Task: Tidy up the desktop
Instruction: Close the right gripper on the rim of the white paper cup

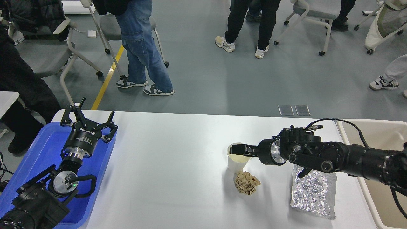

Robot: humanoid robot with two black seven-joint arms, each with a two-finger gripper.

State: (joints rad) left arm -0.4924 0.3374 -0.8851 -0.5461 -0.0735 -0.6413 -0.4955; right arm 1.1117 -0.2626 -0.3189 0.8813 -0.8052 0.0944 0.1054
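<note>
here my right gripper (237,149) reaches over the rim of the white cup (236,163) at 3 o'clock on the desktop (165,165), grip unclear; my left gripper (90,117) hangs spread above the blue tray (41,149) at 9.

The desktop (178,165) is smooth and white with a soft sheen, and the blue tray (41,149) at its left looks like glossy plastic. A white paper cup (236,163) stands beside a rough, crumpled brown paper ball (246,182) and a shiny, wrinkled silver foil bag (314,194). The beige bin (365,190) at right looks like matt plastic, and both arms are matt black with bright metal rings.
</note>
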